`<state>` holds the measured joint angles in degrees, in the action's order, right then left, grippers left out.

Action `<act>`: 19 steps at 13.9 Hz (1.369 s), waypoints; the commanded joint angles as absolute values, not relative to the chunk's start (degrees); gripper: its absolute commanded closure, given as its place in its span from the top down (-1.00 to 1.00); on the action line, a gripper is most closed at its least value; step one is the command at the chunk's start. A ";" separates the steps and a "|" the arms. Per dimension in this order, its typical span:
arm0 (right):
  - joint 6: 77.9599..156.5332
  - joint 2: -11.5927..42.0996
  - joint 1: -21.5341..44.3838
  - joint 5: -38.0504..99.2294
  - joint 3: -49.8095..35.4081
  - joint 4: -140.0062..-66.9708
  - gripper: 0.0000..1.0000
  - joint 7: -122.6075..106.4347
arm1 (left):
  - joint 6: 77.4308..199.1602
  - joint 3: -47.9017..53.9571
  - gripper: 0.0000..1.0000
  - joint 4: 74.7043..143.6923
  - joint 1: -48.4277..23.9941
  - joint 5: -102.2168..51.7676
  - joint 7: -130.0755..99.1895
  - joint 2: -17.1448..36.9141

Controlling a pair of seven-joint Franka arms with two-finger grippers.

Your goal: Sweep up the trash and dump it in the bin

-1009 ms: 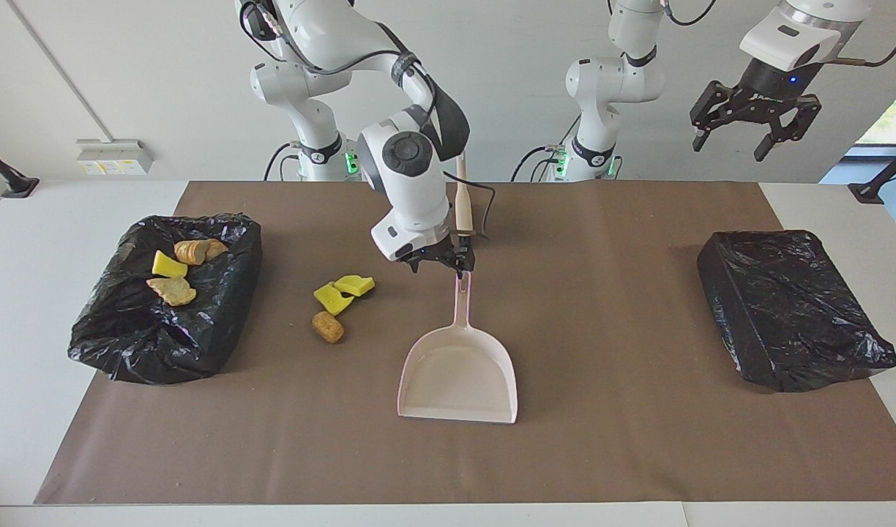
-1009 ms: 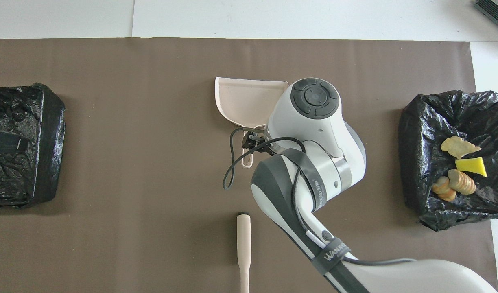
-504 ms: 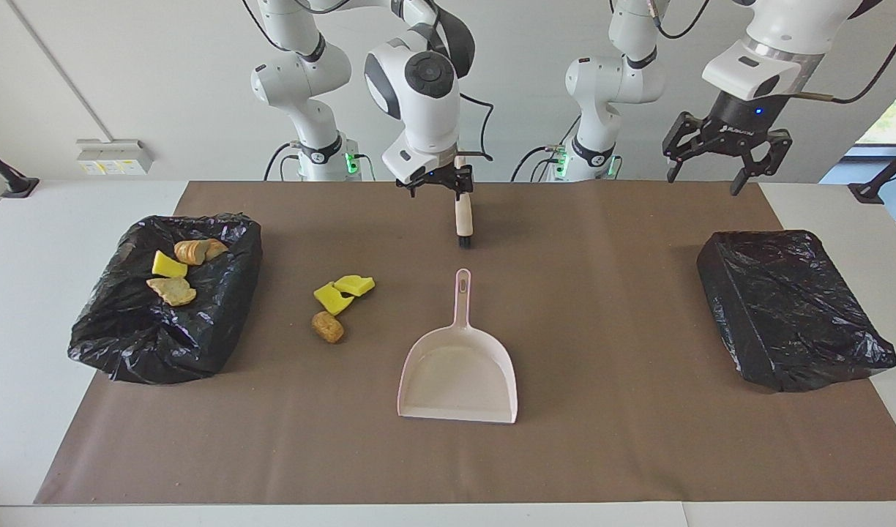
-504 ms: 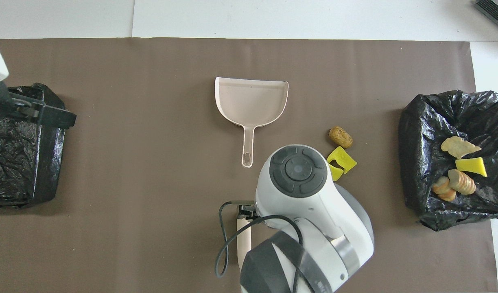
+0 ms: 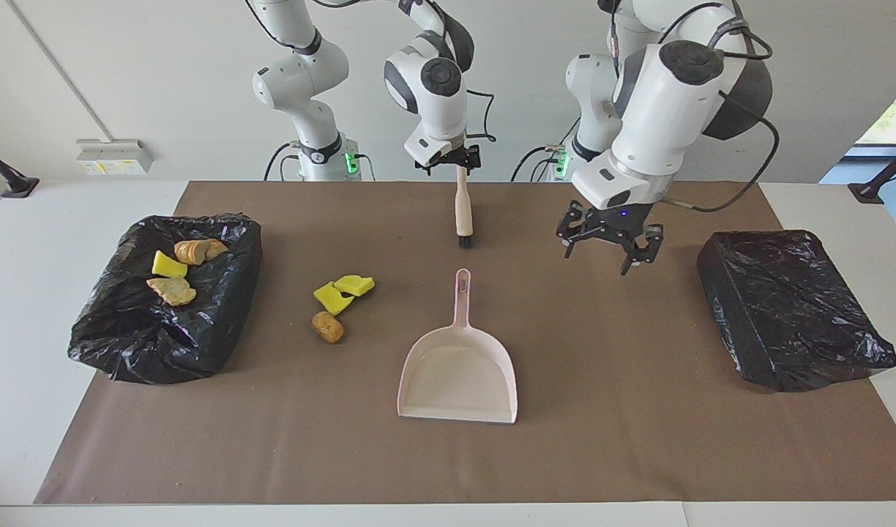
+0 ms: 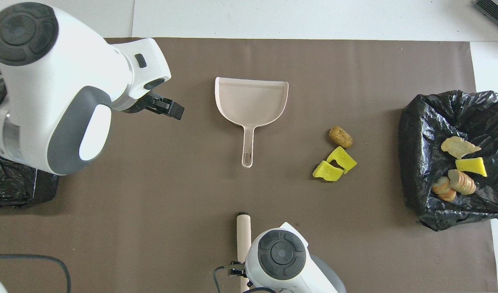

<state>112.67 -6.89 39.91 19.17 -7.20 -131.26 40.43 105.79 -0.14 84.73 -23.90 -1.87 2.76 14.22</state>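
While three pieces of the trash (image 5: 337,304) lie loose on the surface, toward the right arm's end and beside the dustpan (image 5: 459,369), we have neither tool in a grip. Two yellow wedges (image 5: 344,291) touch each other, with the brown nugget (image 5: 328,326) just beside them and farther from the robots; more pieces already rest in the open bin (image 5: 166,296). Our right hand (image 5: 448,162) hovers over the top of the brush (image 5: 463,212), fingers apart, not yet clamped on the handle. That brush lies with its long axis pointing away from the robots, bristles toward the dustpan handle, so we judge the right hand needs only to drop straight down and close across the handle. Our left hand (image 5: 609,245) hangs with fingers spread over bare surface between the dustpan and the covered bin (image 5: 792,307); the dustpan handle lies from it toward the right arm's end, also pointing at the robots.

Against a second ago, the right hand has left the dustpan handle and drawn back over the brush, and the left hand has swung down from high near its own end toward the middle. Dustpan, brush and trash lie unmoved.
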 commanded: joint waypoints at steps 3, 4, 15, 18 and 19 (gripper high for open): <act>123.38 -6.95 46.75 23.73 -7.03 -138.68 1.00 45.25 | 116.70 -1.14 1.00 88.77 -33.21 1.67 -7.62 19.32; 124.27 -6.77 47.19 23.73 -7.03 -138.95 1.00 45.70 | 117.85 -1.14 1.00 88.68 -34.18 1.67 -10.17 20.90; 125.95 -4.49 49.31 23.73 -6.94 -139.66 -1.00 45.61 | 128.41 -1.40 0.73 90.97 -40.61 4.13 -25.93 30.23; 125.69 -4.74 49.31 23.47 -6.94 -139.40 -1.00 45.97 | 129.02 -1.76 0.22 90.53 -40.69 4.74 -27.85 30.32; 125.07 -5.09 49.05 23.29 -6.86 -139.31 -1.00 45.79 | 129.11 -1.76 0.19 90.27 -40.61 5.96 -28.56 30.24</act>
